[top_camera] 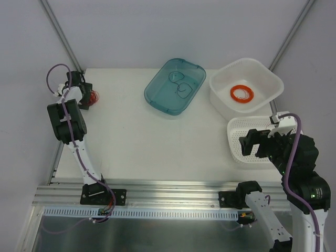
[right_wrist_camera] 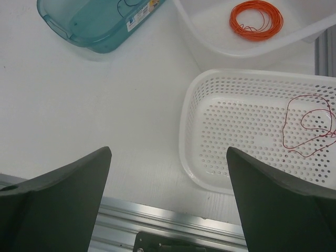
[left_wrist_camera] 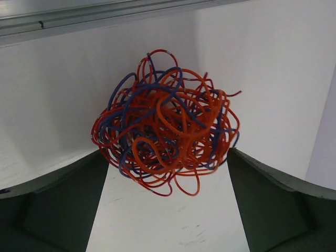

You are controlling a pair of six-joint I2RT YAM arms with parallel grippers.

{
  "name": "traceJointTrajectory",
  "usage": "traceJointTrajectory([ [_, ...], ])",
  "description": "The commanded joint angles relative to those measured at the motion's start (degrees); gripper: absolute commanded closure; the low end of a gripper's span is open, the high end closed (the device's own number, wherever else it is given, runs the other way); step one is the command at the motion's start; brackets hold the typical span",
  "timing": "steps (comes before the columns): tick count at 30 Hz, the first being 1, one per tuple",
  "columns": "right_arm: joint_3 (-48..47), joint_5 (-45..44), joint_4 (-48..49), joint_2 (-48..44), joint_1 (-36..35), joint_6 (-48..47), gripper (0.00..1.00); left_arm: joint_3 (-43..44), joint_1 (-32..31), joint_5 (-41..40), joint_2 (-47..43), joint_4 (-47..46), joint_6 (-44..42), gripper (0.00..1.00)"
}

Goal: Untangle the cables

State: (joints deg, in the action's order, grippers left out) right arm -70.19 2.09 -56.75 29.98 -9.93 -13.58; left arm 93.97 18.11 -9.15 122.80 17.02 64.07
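The cables [left_wrist_camera: 165, 123] are a fist-sized wad of thin red, orange and dark blue wires. The wad lies at the table's far left edge [top_camera: 94, 97], close to the white wall. My left gripper [left_wrist_camera: 167, 153] is open, and its dark fingers [left_wrist_camera: 63, 202] stand wide on either side of the wad's lower edge without closing on it. In the top view, the left gripper [top_camera: 86, 94] is right beside the wad. My right gripper [right_wrist_camera: 168, 149] is open with nothing in it, and hovers at the left rim of a perforated basket [top_camera: 251, 143].
A teal bin [top_camera: 175, 85] at the back centre holds a thin dark wire [top_camera: 178, 84]. A white tub [top_camera: 247, 86] at the back right holds a flat orange coil [right_wrist_camera: 255, 19]. The perforated white basket [right_wrist_camera: 210, 131] holds one thin red wire [right_wrist_camera: 310, 126]. An aluminium rail [top_camera: 168, 191] runs along the near edge.
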Motion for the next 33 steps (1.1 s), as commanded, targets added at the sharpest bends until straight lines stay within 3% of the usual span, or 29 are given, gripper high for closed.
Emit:
traceJointTrajectory([
  [1, -2.23, 1.77, 2.70, 1.84, 0.18, -0.13, 0.03, 2.79, 0.61, 0.44, 2.35, -0.05, 1.14, 0.07],
  [4, -2.14, 2.74, 2.61, 2.54, 0.18, 0.05, 0.03, 2.79, 0.70, 1.67, 3.84, 0.03, -0.08, 0.17],
  [7, -1.61, 4.14, 2.70, 2.80, 0.18, -0.13, 0.03, 2.09, 0.70, 2.64, 4.37, 0.03, -2.71, 0.38],
  [8, -1.70, 4.50, 2.79, 2.89, 0.27, -0.21, 0.03, 1.31, 0.70, 2.64, 4.20, 0.04, -3.33, 0.52],
  [12, -1.70, 6.61, 3.22, 3.25, 0.18, -0.21, 0.03, -0.63, 0.70, 2.64, 1.75, 0.04, -8.51, 0.79],
  [16, -1.09, 9.07, 3.84, 3.25, 0.18, -0.39, 0.03, -3.53, 0.70, 4.57, -2.47, -0.05, -16.67, 0.96],
  [23, 1.02, 12.32, 4.99, 3.59, 0.18, 1.72, 0.03, -14.50, -2.02, 12.30, -14.68, 1.34, -28.73, 1.00],
  [28, 2.95, 17.41, 4.19, 3.77, -1.13, 2.42, 0.03, -22.58, -13.32, 12.84, -25.84, 4.86, -36.81, 1.00],
  [33, 4.36, 18.65, 0.95, 5.00, -4.74, 2.86, 0.03, -28.66, -25.47, 17.13, -34.19, 7.33, -38.50, 0.99],
])
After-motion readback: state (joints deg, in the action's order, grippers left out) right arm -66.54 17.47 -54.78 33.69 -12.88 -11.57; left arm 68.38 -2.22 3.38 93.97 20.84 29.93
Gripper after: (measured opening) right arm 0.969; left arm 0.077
